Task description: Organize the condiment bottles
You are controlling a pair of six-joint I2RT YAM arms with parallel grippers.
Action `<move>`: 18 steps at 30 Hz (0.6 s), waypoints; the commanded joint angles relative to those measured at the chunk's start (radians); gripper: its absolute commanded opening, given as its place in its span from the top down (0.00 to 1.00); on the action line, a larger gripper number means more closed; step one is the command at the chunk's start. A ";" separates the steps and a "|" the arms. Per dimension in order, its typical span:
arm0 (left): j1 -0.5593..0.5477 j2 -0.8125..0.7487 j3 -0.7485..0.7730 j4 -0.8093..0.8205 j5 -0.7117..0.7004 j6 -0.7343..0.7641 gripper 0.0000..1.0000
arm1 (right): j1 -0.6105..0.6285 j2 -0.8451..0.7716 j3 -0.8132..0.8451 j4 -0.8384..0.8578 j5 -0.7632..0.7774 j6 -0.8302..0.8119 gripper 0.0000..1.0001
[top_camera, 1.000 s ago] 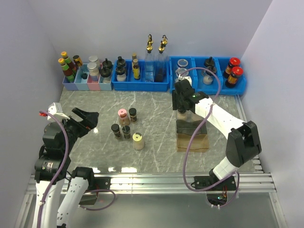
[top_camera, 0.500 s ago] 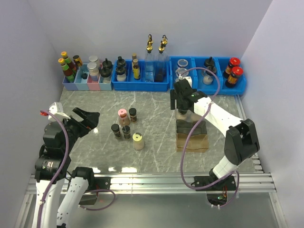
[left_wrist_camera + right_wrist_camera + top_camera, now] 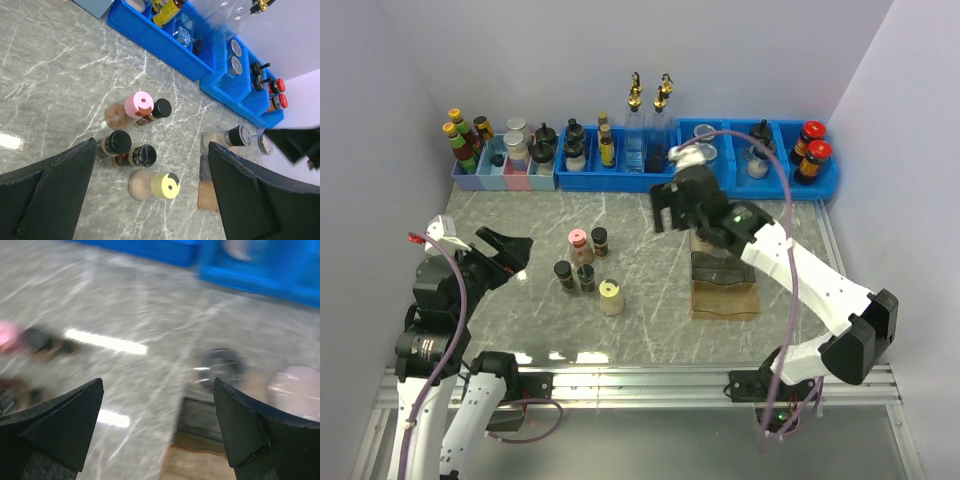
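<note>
Reaching for the next loose jar looks like the step in hand, and the right claw (image 3: 676, 212) is placed for it. It hangs with its black fingers spread wide and nothing between them, above the grey marble-patterned worktop (image 3: 535, 210), between the loose cluster and the dark block on a wooden base (image 3: 725, 290). Two clear spice jars, one with a black lid and one with a silvery lid (image 3: 236, 135), stand at the far end of that block. Five others sit out on the worktop, well apart from the row of blue plastic bins (image 3: 616, 183) at the back. They are a pink-lidded jar of beige powder (image 3: 138, 104) just beside a black-lidded dark one (image 3: 161, 108), two other black-lidded jars (image 3: 119, 141) close together, and a pale-yellow-lidded jar (image 3: 166, 185) nearest the arms.

To do it well, I would take the black-lidded jar beside the pink one, since it faces the right arm. The cluster is tight (the real risk is a finger tipping a neighbour), so come straight down, straddle the lid from the open side, and close only once centred. The left claw (image 3: 510, 252) is likewise spread and empty, off to the left, and is best left out of the way.
</note>
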 commanded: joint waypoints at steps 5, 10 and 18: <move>-0.002 -0.022 -0.012 0.043 0.009 -0.013 0.01 | 0.290 -0.005 -0.058 0.078 -0.157 -0.023 0.04; -0.002 -0.021 -0.015 0.043 0.008 -0.011 0.01 | 0.428 0.075 -0.073 0.103 -0.145 0.013 0.04; -0.002 -0.039 -0.040 0.048 0.001 -0.018 0.01 | 0.497 0.218 -0.018 0.084 -0.070 0.048 0.04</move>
